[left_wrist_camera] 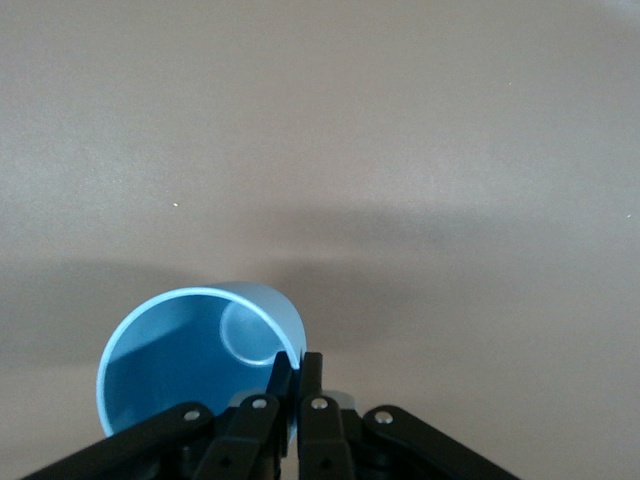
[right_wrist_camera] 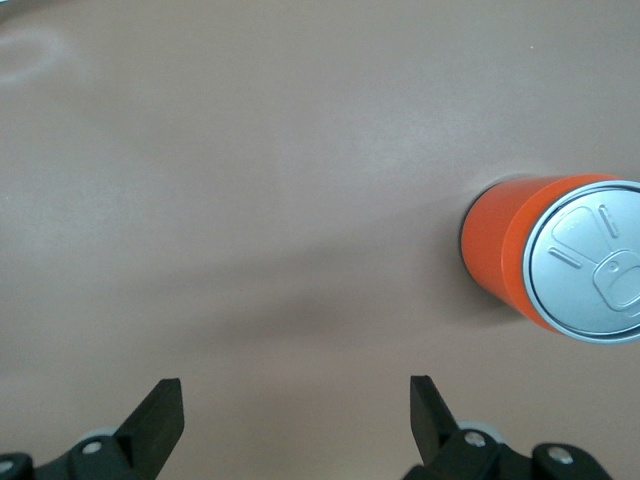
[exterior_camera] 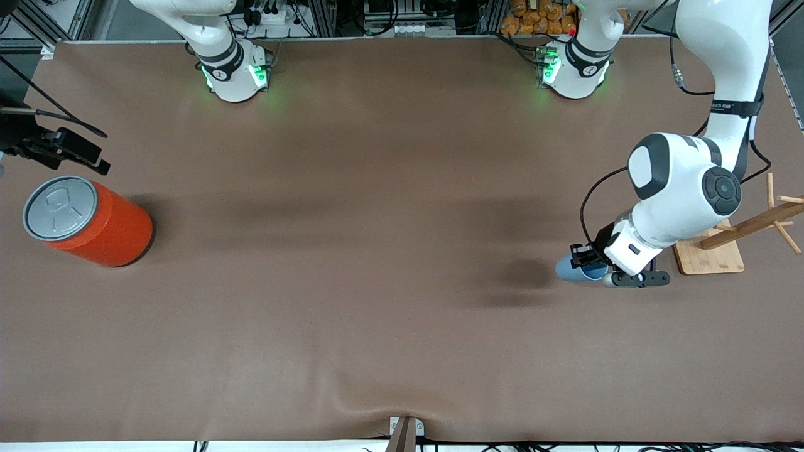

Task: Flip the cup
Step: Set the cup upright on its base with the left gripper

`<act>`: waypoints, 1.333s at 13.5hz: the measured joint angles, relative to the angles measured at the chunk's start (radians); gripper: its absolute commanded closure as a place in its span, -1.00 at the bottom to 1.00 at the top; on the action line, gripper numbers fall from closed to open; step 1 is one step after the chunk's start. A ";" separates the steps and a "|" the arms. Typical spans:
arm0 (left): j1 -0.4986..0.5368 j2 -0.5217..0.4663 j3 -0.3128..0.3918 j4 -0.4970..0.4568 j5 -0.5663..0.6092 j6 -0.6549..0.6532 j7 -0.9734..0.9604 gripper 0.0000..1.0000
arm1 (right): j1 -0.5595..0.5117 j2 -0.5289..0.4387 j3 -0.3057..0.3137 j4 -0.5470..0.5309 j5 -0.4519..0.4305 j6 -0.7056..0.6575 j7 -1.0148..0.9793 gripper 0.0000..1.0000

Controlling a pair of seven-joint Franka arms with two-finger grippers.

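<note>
Two grippers, left gripper (left_wrist_camera: 297, 372) jaws clamping cup (left_wrist_camera: 190, 350) rim, right gripper (right_wrist_camera: 296, 410) jaws spread

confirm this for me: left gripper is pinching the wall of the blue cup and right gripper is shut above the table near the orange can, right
Not quite. The left gripper does pinch the wall of the cup, but the right gripper is open, not shut; the right wrist view shows its fingers spread wide above the table near the orange can.
</note>
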 measured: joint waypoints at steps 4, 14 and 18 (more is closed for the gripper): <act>0.000 0.005 0.000 0.000 0.000 0.000 0.000 1.00 | 0.005 -0.001 0.000 0.000 0.000 0.010 0.000 -1.00; 0.116 0.007 -0.069 -0.085 0.303 -0.025 -0.131 1.00 | 0.016 -0.001 0.001 0.000 -0.075 -0.004 0.000 -1.00; 0.118 0.017 -0.070 -0.092 0.303 -0.025 -0.132 -0.90 | 0.044 -0.001 0.001 0.005 -0.118 -0.029 0.001 -1.00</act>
